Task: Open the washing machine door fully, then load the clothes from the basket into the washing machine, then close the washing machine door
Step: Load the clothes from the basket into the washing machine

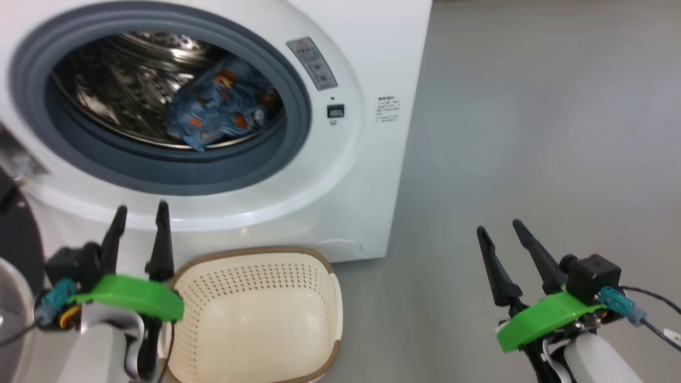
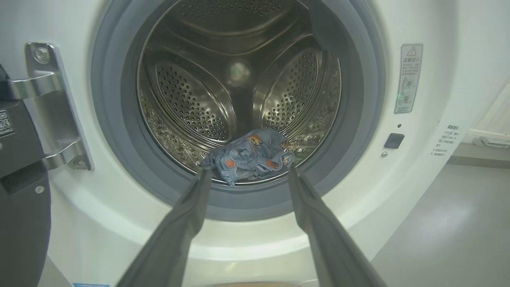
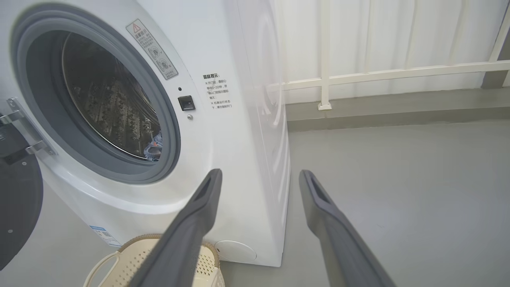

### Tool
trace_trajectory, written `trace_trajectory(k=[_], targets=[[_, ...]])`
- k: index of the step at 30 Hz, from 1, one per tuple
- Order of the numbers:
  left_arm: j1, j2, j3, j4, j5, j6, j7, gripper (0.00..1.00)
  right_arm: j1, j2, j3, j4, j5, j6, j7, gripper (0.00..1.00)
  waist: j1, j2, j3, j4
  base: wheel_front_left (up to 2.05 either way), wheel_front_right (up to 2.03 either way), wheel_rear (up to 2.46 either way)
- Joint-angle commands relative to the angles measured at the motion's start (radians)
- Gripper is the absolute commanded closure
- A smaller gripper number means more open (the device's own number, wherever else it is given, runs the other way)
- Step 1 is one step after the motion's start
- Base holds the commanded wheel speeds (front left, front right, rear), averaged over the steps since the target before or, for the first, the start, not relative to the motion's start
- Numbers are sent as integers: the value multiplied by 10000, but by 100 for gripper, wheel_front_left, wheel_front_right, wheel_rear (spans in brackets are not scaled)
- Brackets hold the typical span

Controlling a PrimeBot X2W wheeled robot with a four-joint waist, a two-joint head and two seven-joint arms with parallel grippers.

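The white washing machine (image 1: pixel 340 175) stands with its door (image 3: pixel 16 207) swung wide to the left, held on steel hinges (image 2: pixel 55 119). The blue bear-print clothes (image 1: pixel 218 109) lie at the front of the steel drum (image 2: pixel 239 63), just behind the grey seal (image 2: pixel 247 199). The cream basket (image 1: pixel 260 319) sits on the floor before the machine with nothing in it. My left gripper (image 1: pixel 139 211) is open above the basket's left rim, pointing at the drum mouth. Off to the right, my right gripper (image 1: pixel 500 227) hangs open over bare floor.
Grey floor (image 1: pixel 532 133) stretches right of the machine. In the right wrist view a white railing (image 3: pixel 378 73) and curtain run along the far wall. The open door's dark edge (image 1: pixel 16 234) is at my far left.
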Motion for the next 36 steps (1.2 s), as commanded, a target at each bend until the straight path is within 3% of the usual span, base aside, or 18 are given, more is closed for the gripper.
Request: trace_trajectory(k=[1, 13, 36], targets=[[141, 271, 392, -426, 71, -34, -64, 0, 80, -142, 193, -184, 203, 75, -80, 0, 0, 0, -511, 391, 0, 0, 0], [1702, -66, 788, -1826, 433, -34, -64, 0, 468, -299, 114, -232, 301, 75, -80, 0, 0, 0, -919, 666, 0, 0, 0], [2093, -529, 1159, -1926, 562, -34, -64, 0, 401, -455, 4, -367, 179, 75, -80, 0, 0, 0, -921, 952, 0, 0, 0]])
